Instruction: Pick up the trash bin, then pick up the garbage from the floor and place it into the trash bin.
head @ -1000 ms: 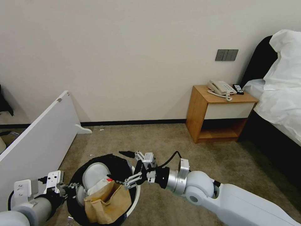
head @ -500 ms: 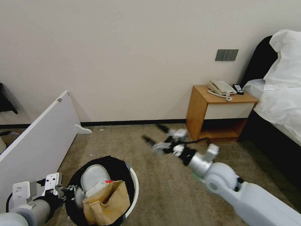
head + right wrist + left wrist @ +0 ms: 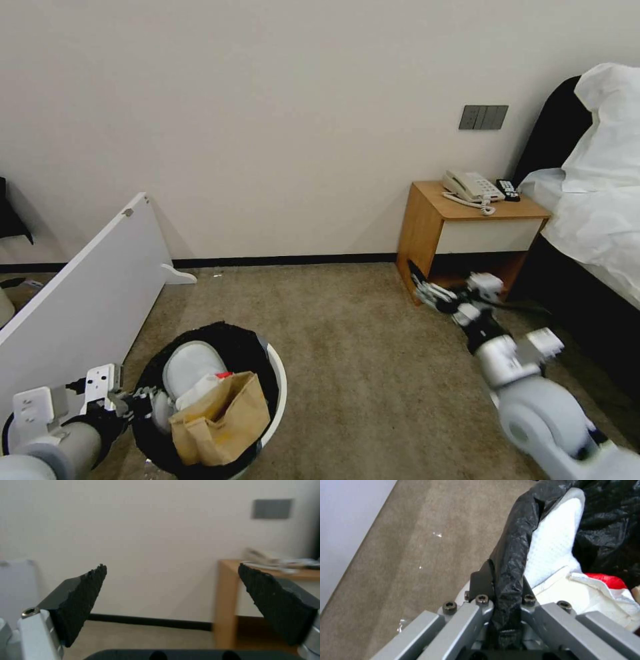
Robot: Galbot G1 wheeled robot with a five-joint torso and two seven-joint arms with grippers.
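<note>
No brand, label or writing can be read on anything here.

Taking the round white plastic trash bin (image 3: 279,393) with its black bag liner as the landmark: the beige-brown short-pile carpet floor (image 3: 347,347) spreads out from it to the cream wall. On the bin's left a white board panel (image 3: 80,307) leans at a slant. Far to the bin's right, against the wall, stands a wooden bedside table (image 3: 427,233) carrying a pale corded telephone (image 3: 470,187), with a bed in white sheets (image 3: 600,200) beyond it.

Inside the bin, from largest to smallest, a crumpled brown paper bag (image 3: 220,423) stands toward the near side, a white slipper (image 3: 190,363) lies behind it, and a bit of a red packet (image 3: 227,375) peeks out between them.

The left gripper (image 3: 506,597) is at the bin's left rim, its fingers clamped together on the bag-covered edge, one inside and one outside.

The right gripper (image 3: 467,293) hangs in the air well to the bin's right, just in front of the bedside table, fingers (image 3: 83,597) spread wide with nothing between them. A second ago it was right over the bin, beside the paper bag; half a second ago it was midway across the carpet. The bin and its load sit much as before.
</note>
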